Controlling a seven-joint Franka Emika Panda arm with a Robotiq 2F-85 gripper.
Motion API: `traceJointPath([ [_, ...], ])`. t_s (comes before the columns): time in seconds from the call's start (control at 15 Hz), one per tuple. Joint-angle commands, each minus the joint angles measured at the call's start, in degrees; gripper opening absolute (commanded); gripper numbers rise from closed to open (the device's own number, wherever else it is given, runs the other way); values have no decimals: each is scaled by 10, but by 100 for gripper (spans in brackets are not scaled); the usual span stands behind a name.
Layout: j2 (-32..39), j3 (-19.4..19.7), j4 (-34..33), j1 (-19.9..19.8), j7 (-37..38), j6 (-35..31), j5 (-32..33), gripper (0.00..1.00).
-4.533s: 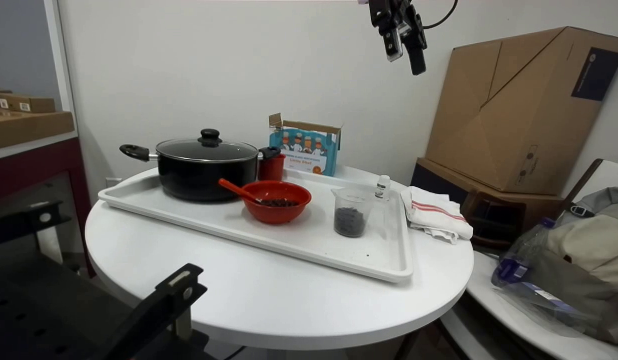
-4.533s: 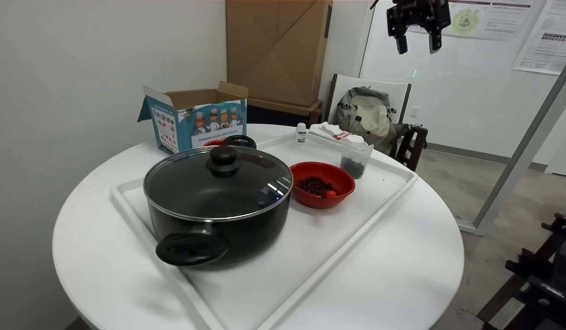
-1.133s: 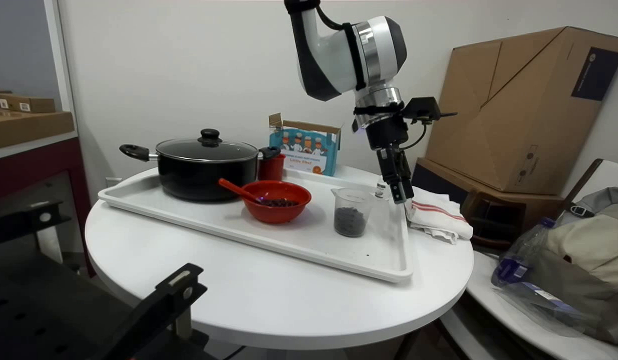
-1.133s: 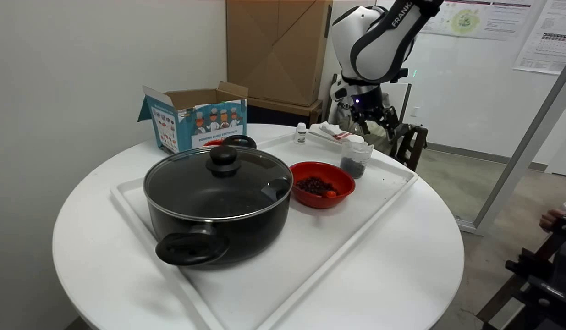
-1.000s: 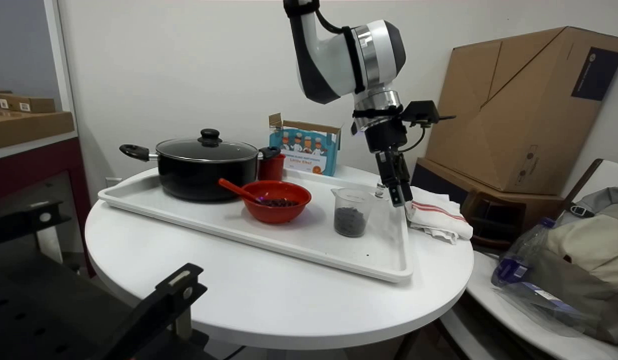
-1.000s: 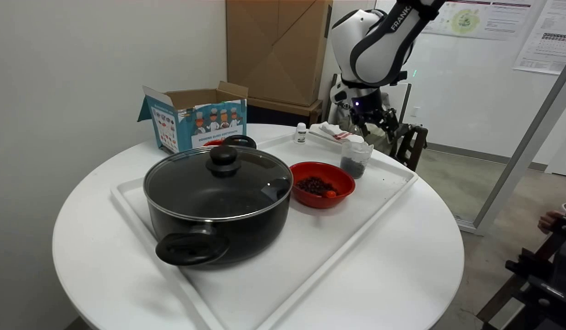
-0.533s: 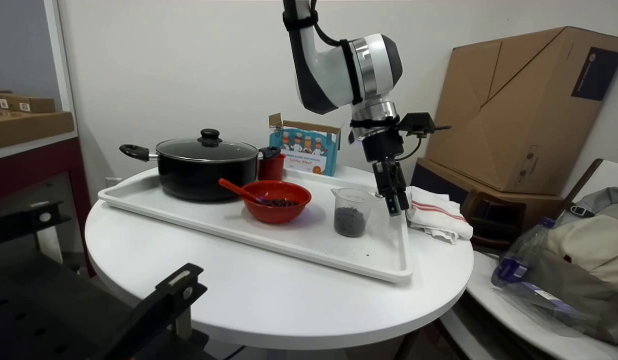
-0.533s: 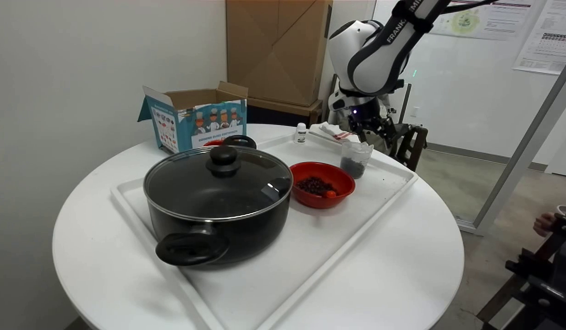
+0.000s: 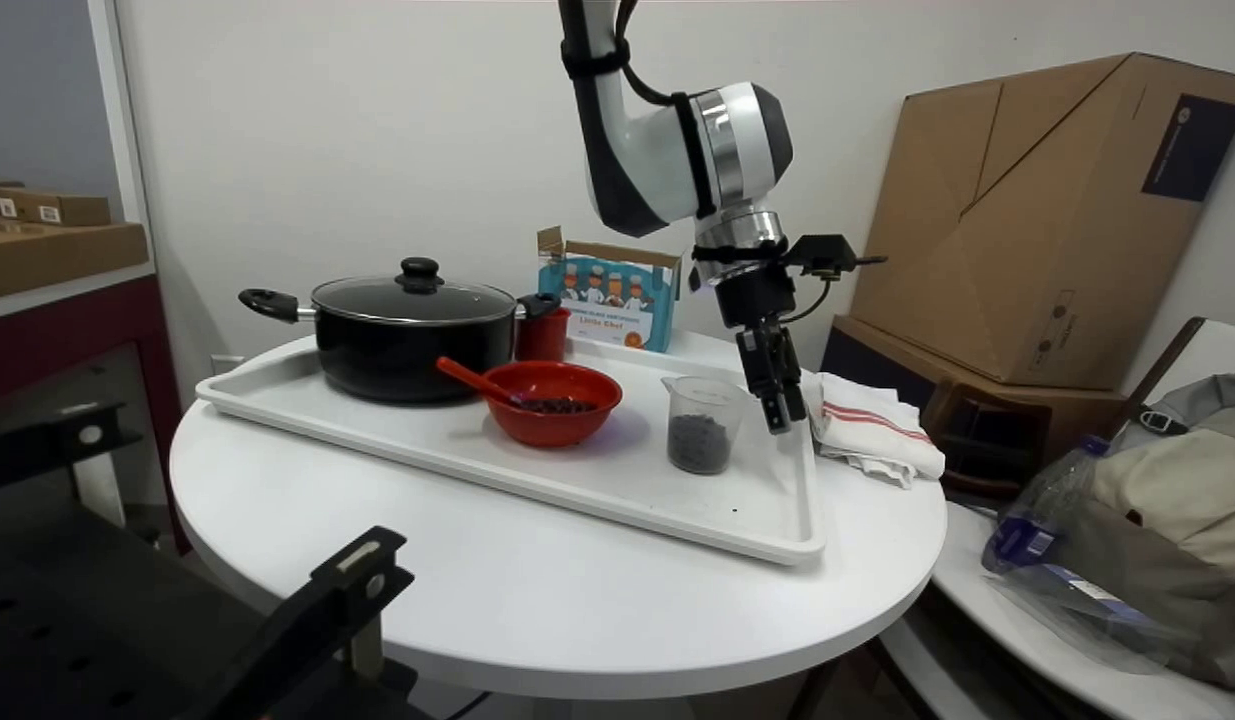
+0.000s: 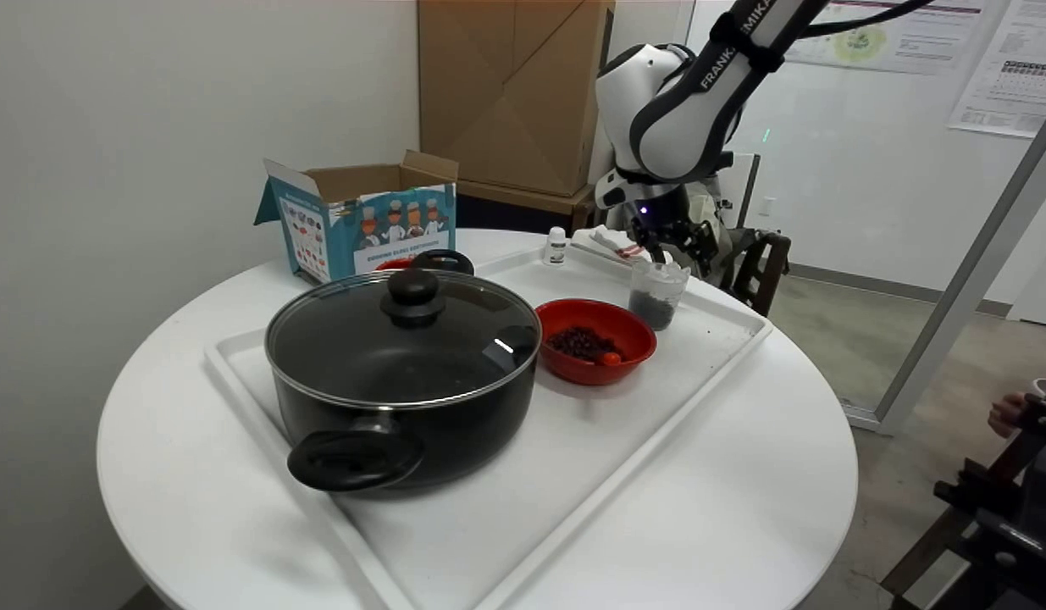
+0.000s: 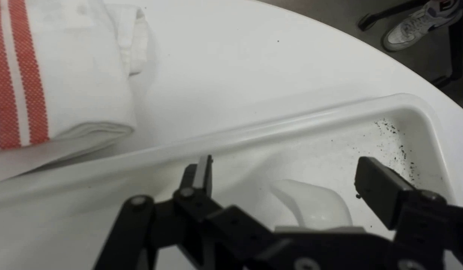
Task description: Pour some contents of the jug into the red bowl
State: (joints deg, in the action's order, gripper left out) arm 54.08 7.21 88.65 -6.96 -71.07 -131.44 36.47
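Observation:
The clear jug [image 9: 715,402] stands upright on the white tray, also in an exterior view [image 10: 663,282]. Its dark contents [image 9: 698,446] fill the lower half. The red bowl [image 9: 547,432] stands apart from it, also in an exterior view [image 10: 592,374]. The bowl holds dark bits and a red spoon [image 9: 469,376]. My gripper [image 9: 785,423] points down beside the jug, on the side away from the bowl. In the wrist view the gripper [image 11: 285,168] is open. A pale curved piece [image 11: 317,206], perhaps the jug's handle, shows between the fingers.
A black lidded pot [image 9: 407,350] stands on the tray [image 9: 597,492]. A red cup [image 9: 543,337] and blue box [image 9: 617,300] stand behind it. A folded towel [image 9: 872,425] lies beside the gripper. A small white bottle [image 10: 556,246] stands at the tray's far end.
My arm has come down from above the table. In the last second the gripper has lowered further and moved closer to the jug. The jug and red bowl have not moved.

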Motion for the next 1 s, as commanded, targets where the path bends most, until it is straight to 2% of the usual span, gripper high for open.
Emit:
traceJointPath([
  [0.0, 11, -1, -18, 6, 5, -3, 5, 94],
  [0.27, 1, -9, -4, 10, 3, -1, 0, 93],
  [0.4, -4, -15, 1, 6, -1, -1, -7, 68],
  [0.47, -5, -17, 3, 4, -3, -1, -9, 67],
  [0.93, -13, -11, 12, 7, 0, 1, -2, 15],
])
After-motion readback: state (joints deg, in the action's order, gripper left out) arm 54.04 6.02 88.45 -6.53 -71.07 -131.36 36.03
